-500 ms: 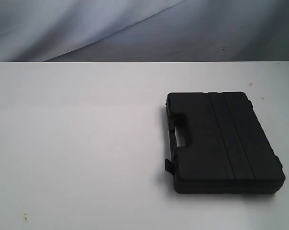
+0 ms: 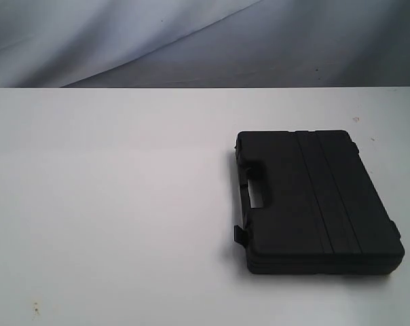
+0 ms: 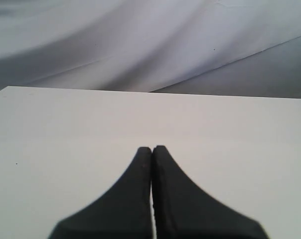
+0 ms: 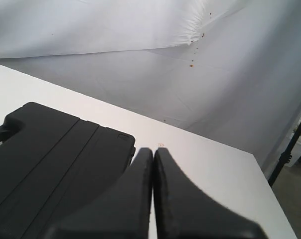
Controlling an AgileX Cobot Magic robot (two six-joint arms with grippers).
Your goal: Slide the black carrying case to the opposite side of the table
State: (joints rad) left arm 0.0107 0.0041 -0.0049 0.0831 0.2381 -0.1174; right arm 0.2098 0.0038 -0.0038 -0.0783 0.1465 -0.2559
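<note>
The black carrying case (image 2: 313,202) lies flat on the white table (image 2: 110,204), on the right half in the exterior view, its handle cut-out facing the table's middle. No arm shows in that view. In the right wrist view the case (image 4: 46,159) lies just beside my right gripper (image 4: 153,150), whose two fingers are pressed together with nothing between them. My left gripper (image 3: 152,148) is likewise shut on nothing, hovering over bare table (image 3: 66,129) with the case out of its view.
A grey-white cloth backdrop (image 2: 191,41) hangs behind the table's far edge. In the right wrist view a corner of the table (image 4: 250,157) shows, with a dark stand (image 4: 290,149) beyond it. Small specks mark the tabletop (image 2: 35,309).
</note>
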